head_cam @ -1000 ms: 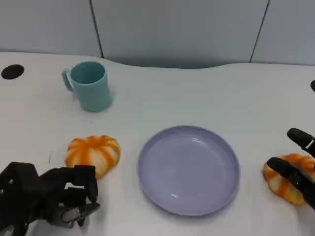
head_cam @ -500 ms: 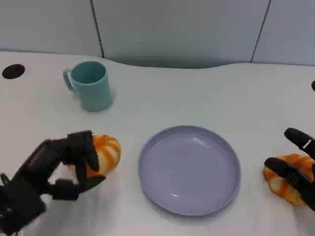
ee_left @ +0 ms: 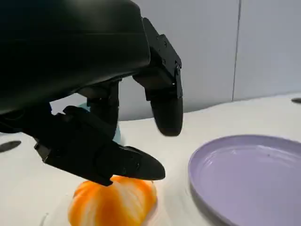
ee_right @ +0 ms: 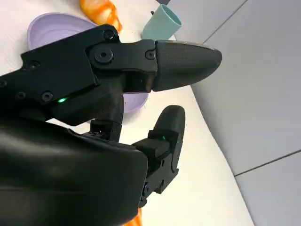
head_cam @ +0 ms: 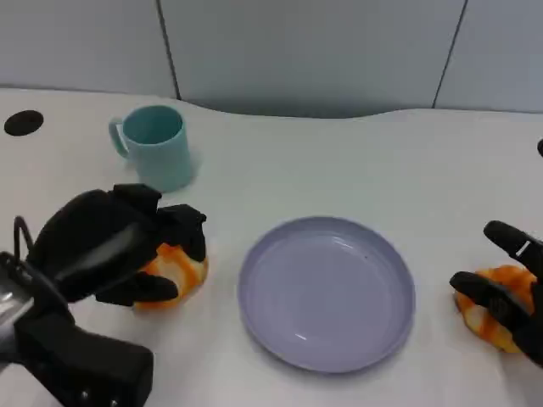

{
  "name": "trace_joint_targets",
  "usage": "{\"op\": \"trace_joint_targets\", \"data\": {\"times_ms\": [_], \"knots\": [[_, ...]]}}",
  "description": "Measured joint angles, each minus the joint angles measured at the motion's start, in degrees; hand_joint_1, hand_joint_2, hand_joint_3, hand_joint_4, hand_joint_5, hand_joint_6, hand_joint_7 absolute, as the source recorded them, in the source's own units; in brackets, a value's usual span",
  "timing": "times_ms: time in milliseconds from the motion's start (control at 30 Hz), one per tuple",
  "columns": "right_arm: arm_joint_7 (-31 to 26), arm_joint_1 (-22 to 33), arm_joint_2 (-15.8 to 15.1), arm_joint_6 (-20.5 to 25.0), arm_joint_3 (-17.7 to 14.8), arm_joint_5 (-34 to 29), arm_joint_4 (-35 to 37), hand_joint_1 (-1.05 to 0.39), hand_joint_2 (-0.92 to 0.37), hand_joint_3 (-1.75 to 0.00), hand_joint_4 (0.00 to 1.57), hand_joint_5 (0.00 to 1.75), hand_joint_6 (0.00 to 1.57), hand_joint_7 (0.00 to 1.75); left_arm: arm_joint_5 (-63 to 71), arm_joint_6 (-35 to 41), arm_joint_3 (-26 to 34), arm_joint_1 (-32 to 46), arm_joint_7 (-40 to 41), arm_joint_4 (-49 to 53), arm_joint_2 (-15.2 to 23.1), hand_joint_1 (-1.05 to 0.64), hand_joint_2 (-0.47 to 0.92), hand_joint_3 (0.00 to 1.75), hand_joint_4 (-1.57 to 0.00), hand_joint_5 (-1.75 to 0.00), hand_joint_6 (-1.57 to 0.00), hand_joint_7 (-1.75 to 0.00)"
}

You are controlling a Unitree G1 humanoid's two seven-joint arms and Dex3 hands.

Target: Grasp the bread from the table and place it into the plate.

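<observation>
An orange and white striped bread lies on the white table left of the lilac plate. My left hand hovers over this bread with its fingers spread above it. In the left wrist view the fingers stand apart just above the bread, not closed on it, with the plate beside. A second striped bread lies right of the plate. My right hand rests its spread fingers over that bread. The plate holds nothing.
A teal cup stands behind the left bread, close to my left hand. A dark round hole marks the table's far left. Grey wall panels stand behind the table. The right wrist view catches the plate and cup.
My left hand has risen from the table's front edge and moved forward over the left bread, now covering most of it. The right hand and its bread have barely shifted.
</observation>
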Motion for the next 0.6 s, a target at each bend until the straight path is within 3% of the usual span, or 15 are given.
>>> {"op": "trace_joint_targets", "data": {"times_ms": [100,167,367,600], "knots": [[0.00,0.02,0.18,-0.48,0.01,-0.03,-0.05,-0.30,-0.92,-0.44,0.32,1.27,0.30,1.00,1.29,1.98,-2.43,-1.38,-1.80,-0.24,1.44,-0.74,0.88,0.00,-0.01,-0.25,-0.23,-0.02],[0.02,0.03,0.18,-0.55,0.01,-0.08,-0.04,-0.30,-0.92,-0.43,0.32,1.27,0.30,1.00,1.76,4.37,-4.42,-2.44,-5.88,-0.69,2.27,-0.79,0.88,0.00,0.00,-0.06,-0.14,-0.01],[-0.01,0.03,0.21,-0.58,0.09,-0.25,-0.05,-0.29,-0.92,-0.42,0.33,1.27,0.32,1.02,1.43,11.86,-7.88,-7.13,-18.99,-2.05,4.37,-0.87,0.84,0.00,0.00,0.00,-0.02,0.00],[0.09,0.08,0.46,-0.60,0.22,-0.26,-0.11,-0.30,-0.92,-0.41,0.32,1.27,0.31,1.04,0.78,17.25,-12.10,-14.19,-27.28,2.82,3.77,-0.85,0.82,0.00,0.00,0.00,-0.02,-0.01]]}}
